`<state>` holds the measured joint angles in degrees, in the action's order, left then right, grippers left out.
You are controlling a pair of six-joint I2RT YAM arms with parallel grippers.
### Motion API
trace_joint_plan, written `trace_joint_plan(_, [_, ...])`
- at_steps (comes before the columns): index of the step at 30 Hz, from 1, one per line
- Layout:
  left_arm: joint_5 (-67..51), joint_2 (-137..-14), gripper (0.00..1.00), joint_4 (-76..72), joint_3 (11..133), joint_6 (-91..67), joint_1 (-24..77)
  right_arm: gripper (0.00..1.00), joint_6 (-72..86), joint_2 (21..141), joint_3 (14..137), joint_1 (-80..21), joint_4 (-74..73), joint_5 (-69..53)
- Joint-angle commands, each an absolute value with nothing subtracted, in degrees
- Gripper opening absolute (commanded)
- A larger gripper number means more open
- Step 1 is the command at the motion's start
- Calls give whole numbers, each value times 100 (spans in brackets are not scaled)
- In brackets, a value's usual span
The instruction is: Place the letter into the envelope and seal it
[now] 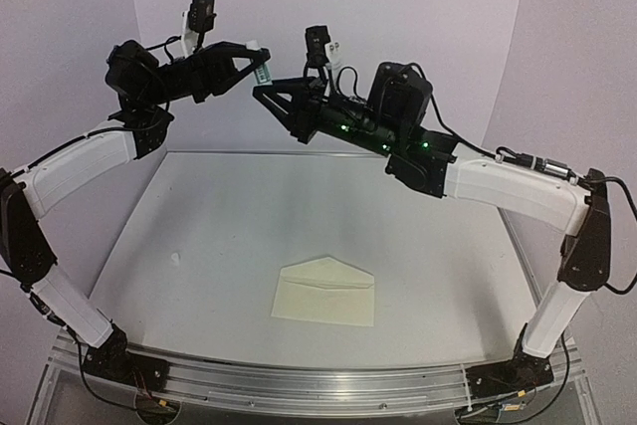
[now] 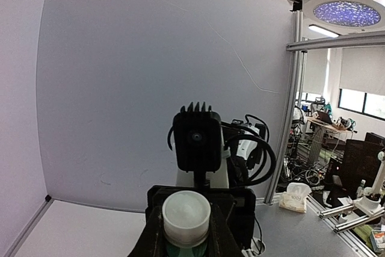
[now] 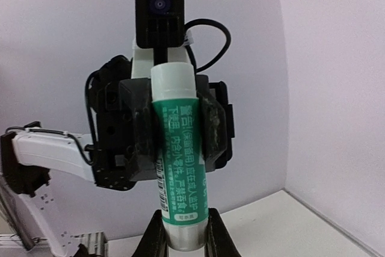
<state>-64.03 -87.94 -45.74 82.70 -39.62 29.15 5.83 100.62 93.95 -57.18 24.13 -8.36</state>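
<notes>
Both arms are reaching up and meeting in the upper middle of the top view, well above the pale grey table [image 1: 199, 226]. The left gripper [image 3: 178, 135] is clamping its black fingers on the middle of a cylindrical plastic glue stick [image 3: 178, 173] with a green printed label, one finger pressing on each side of the label. The right gripper [image 3: 178, 242], at the bottom edge of its own wrist view, is squeezing the stick's plain lower end, with both fingers touching it. The stick's white cap [image 2: 186, 216] is sticking out past the left fingers and showing end-on at the bottom centre of the left wrist view. The long, pale cream-yellow paper envelope [image 1: 324, 293] is lying flat on the table in the lower centre of the top view, well apart from both grippers, its triangular flap lying open and pointing toward the top of the frame.
</notes>
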Motion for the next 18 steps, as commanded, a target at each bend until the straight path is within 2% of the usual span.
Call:
trace_joint_plan(1, [-6313,-8592,0,-4355,8272,-3546,3058,0,-300,10046,9515,-6270,2340,1408])
trace_joint_plan(8, [-6212,-8603,0,-3953,8297,-3259,3059,0,-852,10441,10230,-6656,1626,2801])
trace_joint_plan(12, [-6206,-8591,0,-3804,8290,-3134,3061,0,-965,10430,10214,-6697,1554,3096])
trace_joint_plan(16, [-6391,-8598,0,-3776,8270,-3122,3055,0,-1164,10246,9960,-6643,1543,1970])
trace_joint_plan(18, [-6595,-8588,0,-3781,8234,-3112,3047,0,-969,10012,9688,-6471,1538,846])
